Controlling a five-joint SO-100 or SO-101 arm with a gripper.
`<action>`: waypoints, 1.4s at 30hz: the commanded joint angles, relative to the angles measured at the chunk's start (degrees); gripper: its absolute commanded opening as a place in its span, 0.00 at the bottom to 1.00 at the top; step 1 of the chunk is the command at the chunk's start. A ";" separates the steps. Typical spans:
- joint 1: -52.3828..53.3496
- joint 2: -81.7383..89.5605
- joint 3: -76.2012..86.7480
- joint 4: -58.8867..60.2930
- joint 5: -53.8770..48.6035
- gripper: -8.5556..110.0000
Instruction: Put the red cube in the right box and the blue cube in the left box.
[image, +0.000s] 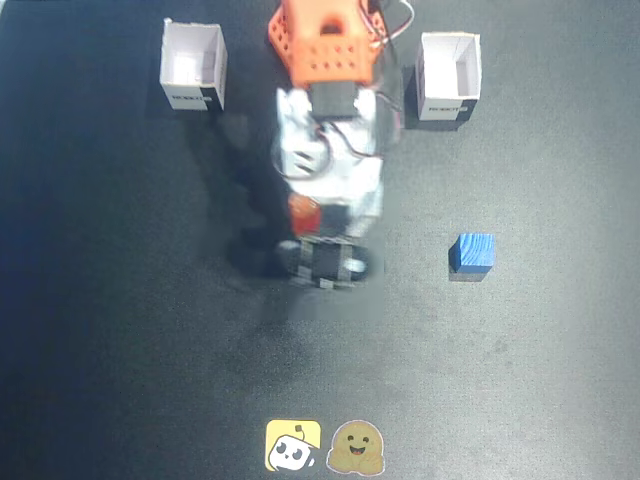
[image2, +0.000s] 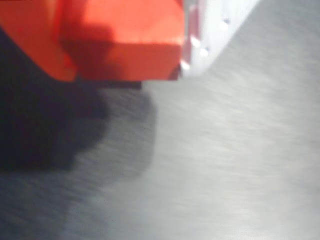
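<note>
Claw (image2: 165, 55) clamped on the red cube (image2: 125, 45) and held clear of the dark worktop (image2: 225, 165) for carrying (both white boxes (image: 193, 67) (image: 447, 78) empty), blue cube (image: 471, 255) waiting apart.

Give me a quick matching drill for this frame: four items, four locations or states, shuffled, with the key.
Items, fixed view:
1. blue cube
2. red cube
3. box at upper left
4. yellow and brown stickers

Locations or states:
A. bottom centre of the mat
B. alone on the mat, lower right of the arm
C. empty, upright, left of the arm base
D. tucked under the arm, between the gripper fingers

Pairs: 1-B, 2-D, 3-C, 4-A
</note>
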 joint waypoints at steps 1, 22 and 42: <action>4.57 5.62 -2.64 3.16 -1.14 0.17; 40.08 26.28 2.99 19.34 -11.25 0.17; 68.29 31.11 4.57 24.79 -15.56 0.17</action>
